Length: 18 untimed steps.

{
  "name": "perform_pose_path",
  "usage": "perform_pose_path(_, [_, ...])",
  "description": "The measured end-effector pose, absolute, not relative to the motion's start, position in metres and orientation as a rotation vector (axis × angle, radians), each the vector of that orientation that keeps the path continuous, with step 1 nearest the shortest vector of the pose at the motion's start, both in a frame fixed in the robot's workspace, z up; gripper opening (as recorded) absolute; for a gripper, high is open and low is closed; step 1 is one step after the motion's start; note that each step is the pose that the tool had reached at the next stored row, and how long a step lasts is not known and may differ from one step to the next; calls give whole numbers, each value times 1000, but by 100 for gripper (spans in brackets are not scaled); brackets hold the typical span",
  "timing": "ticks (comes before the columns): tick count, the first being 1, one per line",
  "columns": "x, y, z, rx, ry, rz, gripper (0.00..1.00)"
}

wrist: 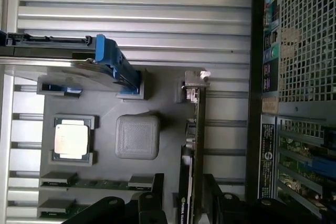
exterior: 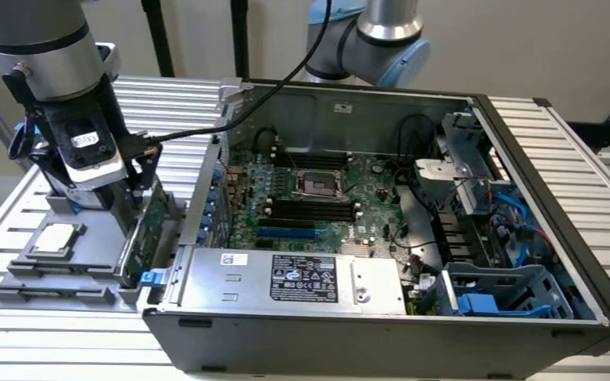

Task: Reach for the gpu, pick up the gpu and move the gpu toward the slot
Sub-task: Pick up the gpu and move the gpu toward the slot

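One gripper hangs right over the gpu. I cannot tell if it grips the card. The gpu stands on its edge in a gray tray, just beside the computer case, on the exterior view's left.

Beige wall, slatted alu table

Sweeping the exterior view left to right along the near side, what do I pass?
Square silver chip on the gray fixture → gpu standing on edge in that fixture → silver power supply inside the open case → blue-gray drive cage.
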<state>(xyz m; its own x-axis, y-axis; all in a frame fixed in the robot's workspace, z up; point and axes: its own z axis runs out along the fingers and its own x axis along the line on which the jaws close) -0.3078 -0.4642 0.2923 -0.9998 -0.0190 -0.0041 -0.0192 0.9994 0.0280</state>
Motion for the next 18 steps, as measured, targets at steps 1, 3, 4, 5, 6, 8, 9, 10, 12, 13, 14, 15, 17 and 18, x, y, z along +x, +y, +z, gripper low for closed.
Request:
perform_pose_path(1, [-308, -465, 290, -30, 3136, 44, 42])
perform_pose_path(3, [-308, -466, 287, -29, 3133, 44, 42])
perform_pose_path(4, [-308, -466, 285, -27, 3132, 44, 42])
perform_pose_path(5, [-308, -467, 283, -26, 3130, 44, 42])
perform_pose_path(6, [-308, -468, 281, -24, 3129, 44, 42])
perform_pose_path(8, [-308, -469, 278, -19, 3126, 44, 42])
perform_pose_path(9, [-308, -469, 276, -16, 3124, 44, 42])
perform_pose_path(10, [-308, -470, 274, -13, 3122, 43, 42])
perform_pose_path(12, [-308, -470, 270, -7, 3119, 43, 42])
perform_pose_path(13, [-308, -470, 269, -3, 3118, 43, 42])
perform_pose_path(14, [-308, -470, 267, 2, 3117, 43, 42])
perform_pose_path(15, [-308, -470, 265, 6, 3116, 43, 42])
perform_pose_path(17, [-308, -470, 261, 12, 3115, 43, 42])
perform_pose_path(18, [-308, -470, 260, 15, 3115, 43, 42])
